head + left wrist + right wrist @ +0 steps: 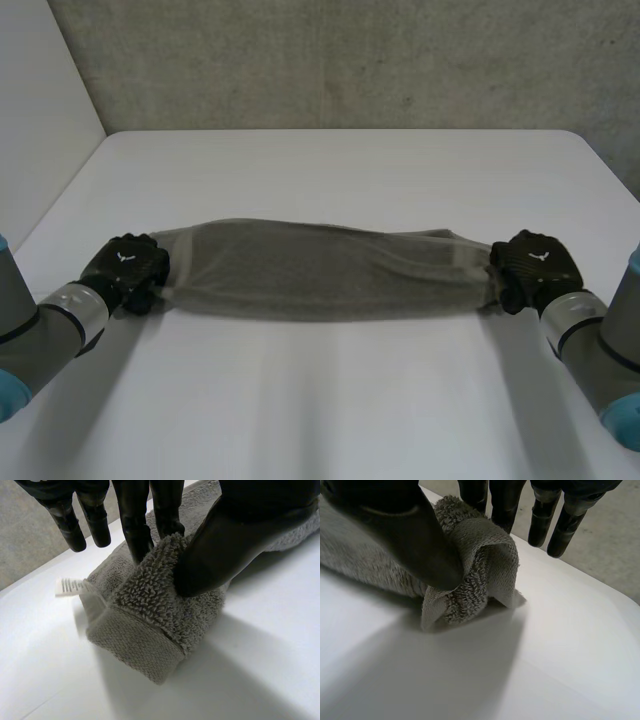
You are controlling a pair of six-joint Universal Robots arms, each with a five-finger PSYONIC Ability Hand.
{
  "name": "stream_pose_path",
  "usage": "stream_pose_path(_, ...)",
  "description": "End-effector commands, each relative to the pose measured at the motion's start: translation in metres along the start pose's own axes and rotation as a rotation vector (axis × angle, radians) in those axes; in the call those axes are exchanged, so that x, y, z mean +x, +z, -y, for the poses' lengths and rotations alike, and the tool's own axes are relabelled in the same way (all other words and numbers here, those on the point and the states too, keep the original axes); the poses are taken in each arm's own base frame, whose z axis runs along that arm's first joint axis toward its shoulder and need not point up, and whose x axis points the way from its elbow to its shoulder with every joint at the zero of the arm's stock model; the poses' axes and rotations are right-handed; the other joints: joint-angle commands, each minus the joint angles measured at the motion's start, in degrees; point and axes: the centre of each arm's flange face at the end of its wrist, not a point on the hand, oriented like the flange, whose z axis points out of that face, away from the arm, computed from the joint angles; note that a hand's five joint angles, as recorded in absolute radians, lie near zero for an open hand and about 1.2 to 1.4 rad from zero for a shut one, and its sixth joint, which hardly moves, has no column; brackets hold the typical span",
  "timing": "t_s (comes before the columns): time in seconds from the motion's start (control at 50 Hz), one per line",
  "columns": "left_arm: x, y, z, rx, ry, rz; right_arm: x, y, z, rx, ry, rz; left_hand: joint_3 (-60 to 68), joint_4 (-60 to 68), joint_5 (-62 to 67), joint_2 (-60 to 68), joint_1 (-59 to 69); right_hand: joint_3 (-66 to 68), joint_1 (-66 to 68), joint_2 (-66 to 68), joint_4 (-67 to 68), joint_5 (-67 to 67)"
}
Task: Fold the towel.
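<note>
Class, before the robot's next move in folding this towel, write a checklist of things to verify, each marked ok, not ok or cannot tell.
1. Left hand pinches one towel end: ok.
2. Right hand pinches the other end: ok.
3. The towel spans straight between both hands: ok.
4. Label tucked in: not ok, it sticks out beside the left hand.
5. Every layer caught in each pinch: cannot tell.
</note>
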Motion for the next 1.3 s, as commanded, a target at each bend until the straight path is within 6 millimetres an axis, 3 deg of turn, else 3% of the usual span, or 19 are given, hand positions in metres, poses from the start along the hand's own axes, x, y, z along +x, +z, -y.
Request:
stream_pose_path(0.02, -0.004, -0.001, -0.002, -0.009, -0.007, 0.01, 0.035, 0.005, 0.006, 0.003, -0.019, -0.076, -2.9, -3.4, 5.1, 5.8, 7.6, -2.5, 6.9, 9.2, -4.4, 6.2)
stream_pose_path(0.06, -0.01, -0.002, -0.001, -0.009, -0.012, 0.026, 0.057, 0.009, 0.014, 0.021, -0.063, -0.085, -2.9, -3.4, 5.1, 5.8, 7.6, -2.5, 6.9, 9.2, -4.4, 6.2)
stream_pose_path(0.14, -0.015, -0.003, -0.001, -0.011, -0.017, 0.037, 0.057, 0.008, 0.013, -0.015, -0.11, -0.011, -2.9, -3.4, 5.1, 5.8, 7.6, -2.5, 2.6, 4.9, -4.4, 1.9)
stream_pose_path(0.18, -0.016, -0.003, 0.0, -0.008, -0.016, 0.04, 0.05, 0.005, 0.009, -0.064, -0.123, 0.056, -2.9, -3.4, 5.1, 5.8, 7.6, -2.5, -18.8, -16.5, -4.4, -19.6)
stream_pose_path(0.2, -0.016, -0.003, 0.0, -0.006, -0.017, 0.043, 0.05, 0.005, 0.009, -0.064, -0.123, 0.056, -2.9, -3.4, 5.1, 5.8, 7.6, -2.5, -18.9, -16.6, -4.4, -19.7)
stream_pose_path(0.22, -0.016, -0.004, 0.002, -0.003, -0.015, 0.042, 0.047, 0.003, 0.009, -0.08, -0.115, 0.07, -2.9, -3.4, 5.1, 5.8, 7.6, -2.5, -30.7, -28.5, -4.4, -31.5)
stream_pose_path(0.24, -0.016, -0.004, 0.002, -0.003, -0.015, 0.042, 0.047, 0.003, 0.009, -0.08, -0.115, 0.071, -2.9, -3.4, 5.1, 5.8, 7.6, -2.5, -30.9, -28.6, -4.4, -31.6)
stream_pose_path(0.28, -0.016, -0.006, 0.006, 0.01, -0.015, 0.047, 0.039, 0.001, 0.011, -0.074, -0.125, 0.091, -2.9, -3.4, 5.1, 5.8, 7.6, -2.5, -44.6, -42.3, -4.4, -45.4)
stream_pose_path(0.52, -0.013, -0.015, 0.013, 0.027, -0.008, 0.049, 0.035, -0.011, 0.014, -0.066, -0.127, 0.089, -2.9, -3.4, 5.1, 5.8, 7.6, -2.5, -45.0, -42.7, -4.4, -45.7)
stream_pose_path(0.86, -0.041, -0.026, 0.01, 0.009, -0.038, 0.132, 0.025, -0.024, -0.003, -0.106, -0.117, 0.109, -2.9, -3.4, 5.1, 5.8, 7.6, -2.5, -45.7, -43.4, -4.4, -46.4)
stream_pose_path(0.98, -0.039, -0.029, 0.004, -0.015, -0.047, 0.126, 0.022, -0.024, -0.006, -0.106, -0.119, 0.118, -2.9, -3.4, 5.1, 5.8, 7.6, -2.5, -44.1, -41.9, -4.4, -44.9)
stream_pose_path(1.04, -0.038, -0.03, 0.002, -0.022, -0.048, 0.125, 0.016, -0.024, -0.007, -0.095, -0.128, 0.132, -2.9, -3.4, 5.1, 5.8, 7.6, -2.5, -32.7, -30.4, -4.4, -33.5)
stream_pose_path(1.08, -0.039, -0.031, 0.002, -0.024, -0.05, 0.127, 0.014, -0.022, -0.005, -0.064, -0.14, 0.132, -2.9, -3.4, 5.1, 5.8, 7.6, -2.5, -7.0, -4.7, -4.4, -7.7)
stream_pose_path(1.16, -0.043, -0.035, 0.004, -0.028, -0.055, 0.139, 0.016, -0.02, -0.001, -0.045, -0.144, 0.129, -2.9, -3.4, 5.1, 5.8, 7.6, -2.5, 6.8, 9.1, -4.4, 6.0)
stream_pose_path(1.22, -0.042, -0.038, 0.005, -0.032, -0.059, 0.136, 0.018, -0.019, -0.001, -0.047, -0.152, 0.119, -2.9, -3.4, 5.1, 5.8, 7.6, -2.5, 4.7, 6.9, -4.4, 3.9)
stream_pose_path(1.24, -0.042, -0.039, 0.007, -0.027, -0.057, 0.138, 0.02, -0.018, -0.001, -0.049, -0.157, 0.107, -2.9, -3.4, 5.1, 5.8, 7.6, -2.5, -5.2, -2.9, -4.4, -5.9)
stream_pose_path(1.26, -0.041, -0.04, 0.009, -0.024, -0.055, 0.136, 0.02, -0.018, 0.0, -0.049, -0.157, 0.107, -2.9, -3.4, 5.1, 5.8, 7.6, -2.5, -5.3, -3.0, -4.4, -6.0)
stream_pose_path(1.28, -0.041, -0.04, 0.009, -0.024, -0.055, 0.136, 0.02, -0.018, -0.001, -0.054, -0.154, 0.103, -2.9, -3.4, 5.1, 5.8, 7.6, -2.5, -20.3, -18.0, -4.4, -21.0)
stream_pose_path(1.3, -0.04, -0.041, 0.01, -0.019, -0.05, 0.135, 0.02, -0.018, -0.001, -0.054, -0.154, 0.102, -2.9, -3.4, 4.1, 4.8, 6.7, -2.5, -20.4, -18.1, -4.4, -21.2)
